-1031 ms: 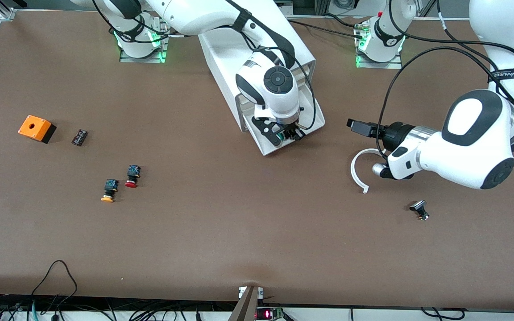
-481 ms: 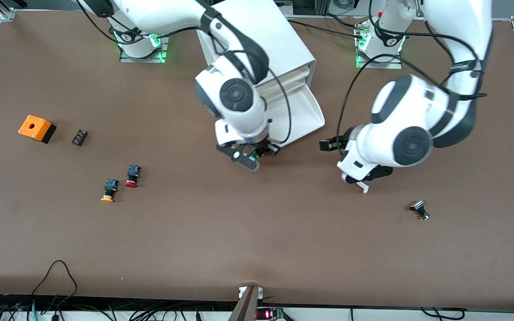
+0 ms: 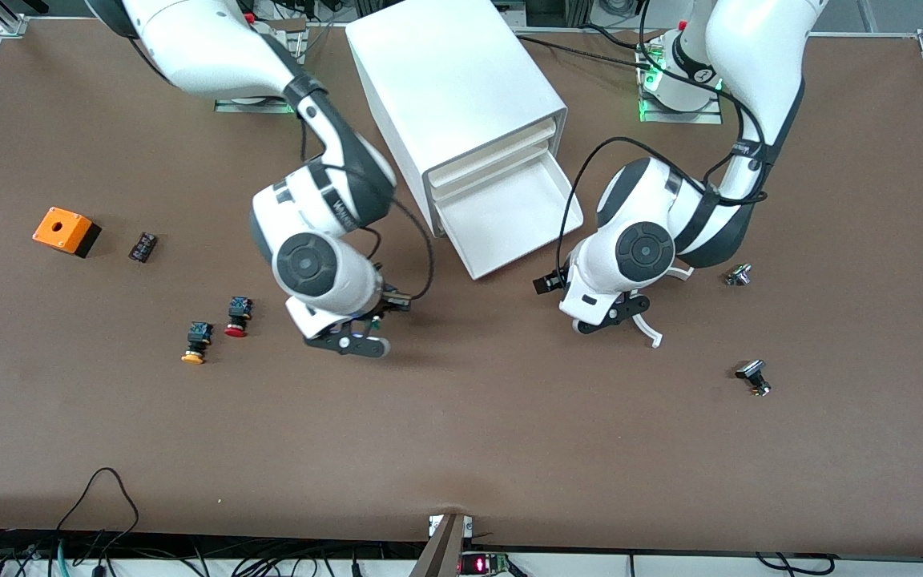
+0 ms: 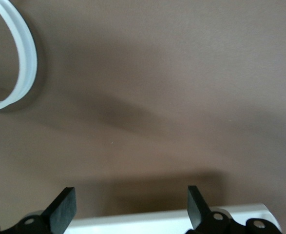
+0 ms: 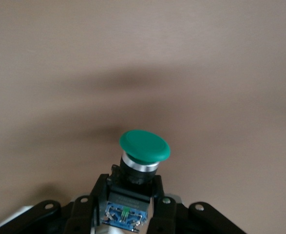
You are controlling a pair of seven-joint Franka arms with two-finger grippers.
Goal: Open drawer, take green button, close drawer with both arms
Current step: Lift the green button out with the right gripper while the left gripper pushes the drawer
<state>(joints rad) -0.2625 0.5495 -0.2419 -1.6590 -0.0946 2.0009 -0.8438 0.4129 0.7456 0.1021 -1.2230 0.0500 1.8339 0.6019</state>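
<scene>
Closest to the camera there's a little black plug [image 3: 752,377] lying toward the left arm's end of the table. A bit farther back, the yellow button [image 3: 195,344] and red button [image 3: 237,316] lie just beside each other toward the right arm's end.

The right gripper [image 3: 361,332] hangs over bare table near the red one, clamped on the green button [image 5: 142,155], cap pointing out sideways, blue-and-black body pinched between the fingers [image 5: 86,214].

The left gripper [image 3: 610,316] is well above the table next to a curved white strip [image 3: 647,327], fingers [image 4: 62,208] spread wide and holding nothing. The wrist view shows part of the white strip [image 4: 22,58] lying on the brown top.

Farther back: a small silver bit [image 3: 737,276] near the left arm's elbow, then a black block [image 3: 142,246] and an orange box [image 3: 65,231] out toward the right arm's end.

The drawer [image 3: 505,220] sticks out of the cabinet [image 3: 449,80], pulled open, nothing in it that I can see.
</scene>
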